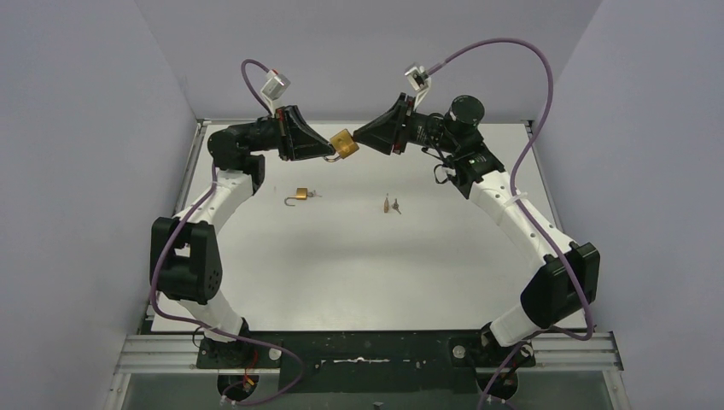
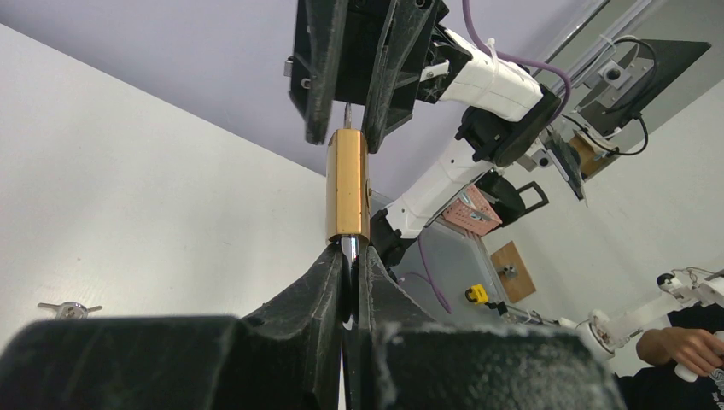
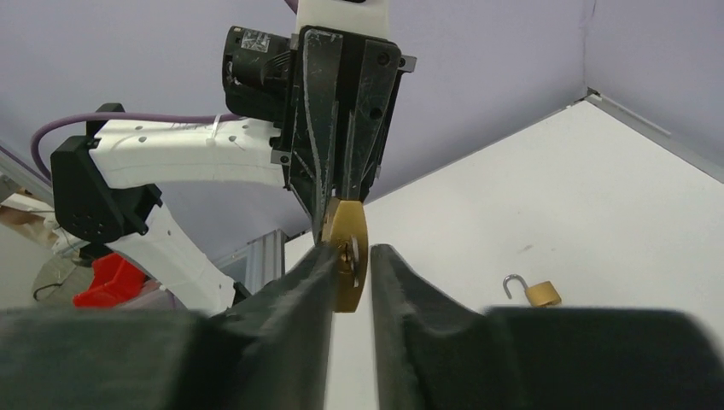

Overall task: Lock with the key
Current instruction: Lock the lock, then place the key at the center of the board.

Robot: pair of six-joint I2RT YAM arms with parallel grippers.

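Clamping the padlock (image 1: 344,143) by its shackle, the left gripper (image 2: 348,254) holds it aloft. The right gripper (image 3: 352,260) straddles its base, jaws apart.

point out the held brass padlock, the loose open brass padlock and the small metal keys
held brass padlock (image 1: 345,143): top view, body centre
loose open brass padlock (image 1: 302,195): top view, body
small metal keys (image 1: 392,205): top view, middle of bunch

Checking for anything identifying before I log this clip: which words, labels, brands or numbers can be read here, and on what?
No text is legible in any view.
The sticker beside the left gripper: print too small to read.
The held padlock: no marking readable on its brass body.
The loose padlock: too small to tell.
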